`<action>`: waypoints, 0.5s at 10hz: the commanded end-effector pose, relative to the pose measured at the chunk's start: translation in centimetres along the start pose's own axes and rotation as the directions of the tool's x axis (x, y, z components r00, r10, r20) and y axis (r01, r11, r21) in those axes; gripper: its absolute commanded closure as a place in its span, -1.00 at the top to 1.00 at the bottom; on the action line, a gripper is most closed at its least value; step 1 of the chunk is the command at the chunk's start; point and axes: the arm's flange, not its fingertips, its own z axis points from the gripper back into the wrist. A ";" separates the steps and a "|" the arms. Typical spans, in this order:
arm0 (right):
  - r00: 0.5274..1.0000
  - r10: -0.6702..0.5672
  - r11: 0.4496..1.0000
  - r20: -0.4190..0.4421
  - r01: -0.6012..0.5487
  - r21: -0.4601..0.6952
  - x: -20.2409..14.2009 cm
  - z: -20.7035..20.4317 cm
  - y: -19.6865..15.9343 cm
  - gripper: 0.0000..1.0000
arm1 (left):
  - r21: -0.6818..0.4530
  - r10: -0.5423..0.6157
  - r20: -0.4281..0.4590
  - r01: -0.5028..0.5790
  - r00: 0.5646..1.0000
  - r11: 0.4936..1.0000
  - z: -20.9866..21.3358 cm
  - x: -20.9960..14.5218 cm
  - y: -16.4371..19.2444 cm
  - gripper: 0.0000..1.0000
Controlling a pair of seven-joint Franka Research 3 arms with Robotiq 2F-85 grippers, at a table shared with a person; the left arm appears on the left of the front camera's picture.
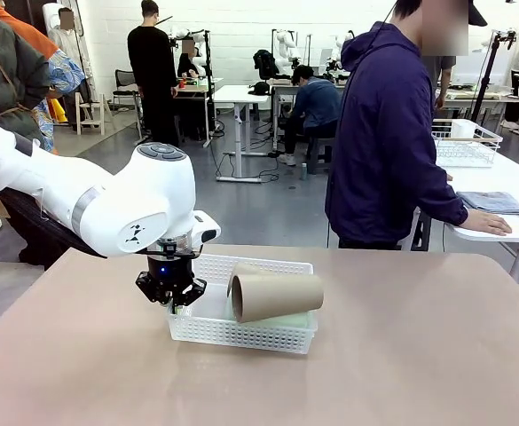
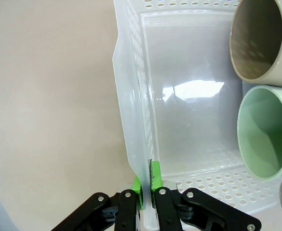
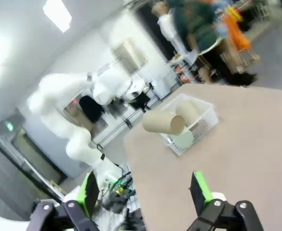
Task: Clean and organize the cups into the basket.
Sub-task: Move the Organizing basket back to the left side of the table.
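The white lattice basket [image 1: 241, 334] sits on the tan table left of centre. My left gripper [image 1: 172, 298] is shut on its left wall; in the left wrist view the green pads [image 2: 137, 185] pinch the basket [image 2: 131, 96] rim. A tan cup [image 1: 277, 295] lies on its side across the basket's top, over a mint green cup [image 1: 300, 316]. The left wrist view looks into a tan cup [image 2: 256, 41] and the mint cup [image 2: 271, 132]. My right gripper [image 3: 144, 192] hangs open above the table, far from the basket [image 3: 198, 118] and its tan cup [image 3: 163, 122].
A person in a dark purple hoodie [image 1: 383, 133] stands beyond the far edge, one hand on a neighbouring white table [image 1: 507, 200] that carries a wire basket [image 1: 463, 142]. Bare tabletop [image 1: 419, 355] spreads to the right of the basket and in front of it.
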 end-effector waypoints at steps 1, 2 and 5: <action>0.828 -0.543 0.820 0.138 0.559 -0.124 1.9 2.3 1.1 1.00 | 0.008 -0.013 0.002 0.013 1.000 1.000 -0.1 -0.1 0.0 -1.00; 0.785 -0.601 0.766 0.153 0.620 -0.171 2.0 3.4 1.1 1.00 | 0.008 -0.013 0.002 0.013 1.000 1.000 -0.1 -0.1 0.0 -1.00; 0.707 -0.691 0.676 0.153 0.706 -0.210 3.6 5.6 0.9 1.00 | 0.008 -0.013 0.002 0.013 1.000 1.000 -0.1 -0.1 0.0 -1.00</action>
